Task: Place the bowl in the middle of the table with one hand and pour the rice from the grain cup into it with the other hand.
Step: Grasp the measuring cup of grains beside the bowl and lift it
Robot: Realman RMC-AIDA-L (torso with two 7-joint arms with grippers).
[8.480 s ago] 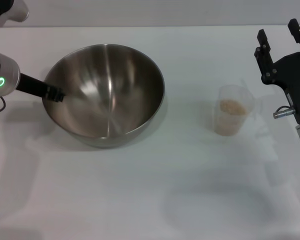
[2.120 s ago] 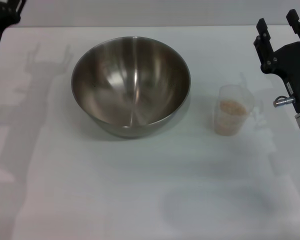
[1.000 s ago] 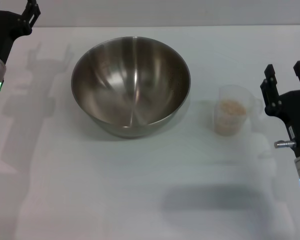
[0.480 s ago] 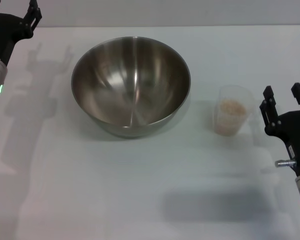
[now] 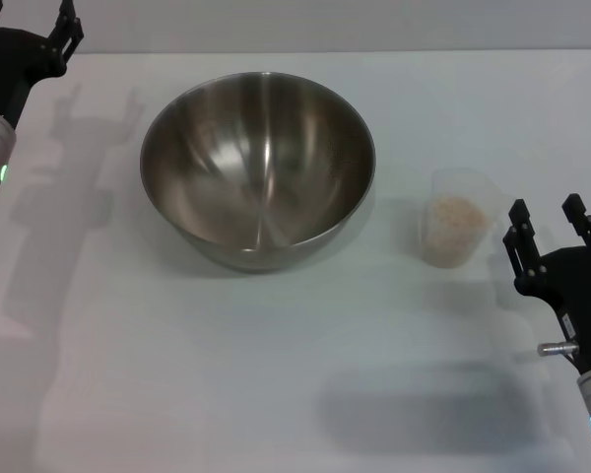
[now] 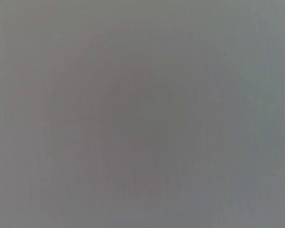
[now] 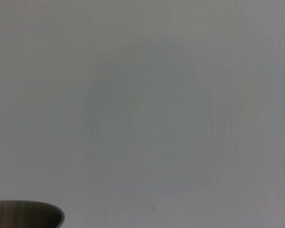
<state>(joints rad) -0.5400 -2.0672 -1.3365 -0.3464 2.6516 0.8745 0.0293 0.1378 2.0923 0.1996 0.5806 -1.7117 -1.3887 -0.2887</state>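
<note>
The steel bowl (image 5: 258, 168) stands upright near the middle of the white table (image 5: 276, 384), with nothing inside it. To its right is the clear grain cup (image 5: 453, 232), upright, with the rice (image 5: 454, 211) in it. My right gripper (image 5: 545, 213) hovers open just right of the cup and a little nearer the front edge, touching nothing. My left gripper (image 5: 30, 15) is open at the far left corner, well away from the bowl. In the right wrist view only a sliver of the bowl's rim (image 7: 23, 213) shows; the left wrist view shows nothing but plain grey.
The arms' shadows fall on the tabletop at the left and at the front right. Bare white surface stretches between the bowl and the table's front edge.
My right gripper has come down from the far right edge toward the front, ending beside the cup. The left gripper let go of the bowl earlier and now stays at the far left.
</note>
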